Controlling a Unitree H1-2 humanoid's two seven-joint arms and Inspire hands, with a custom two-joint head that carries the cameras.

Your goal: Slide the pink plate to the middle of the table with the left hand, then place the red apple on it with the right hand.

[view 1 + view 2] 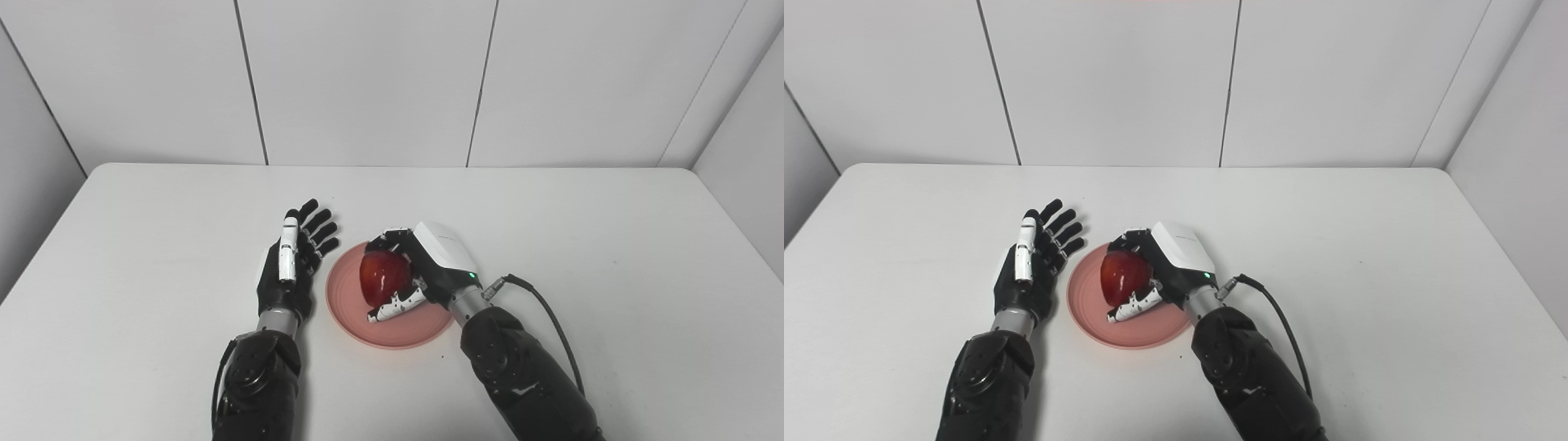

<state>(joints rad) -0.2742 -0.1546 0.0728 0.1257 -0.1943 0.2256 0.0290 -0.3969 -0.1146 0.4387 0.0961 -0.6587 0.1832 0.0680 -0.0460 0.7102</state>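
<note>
Right hand (429, 269) is gripping the red apple (383, 278), fingers curling over its far side and thumb (395, 305) bracing the near side, so the fruit is being carried from above and to the right. The apple is sitting low over the pink plate (392, 331), inside its rim; whether it is already touching the plate cannot be told. The enclosing grasp is presumably being kept so the round fruit is not rolling before it is resting.

Left hand (293, 263) is lying open just left of the plate, fingers (318, 229) apart and extended toward the far edge, holding nothing. It appears to be apart from the plate's rim, waiting where it is not obstructing the other arm.

The plate is lying on the white table (551, 245), roughly at its middle, so the sliding step appears done. Judged from this layout, the placing step is nearly finished: what is remaining is to settle the apple, spread the fingers, and lift clear without nudging the fruit off the plate.
</note>
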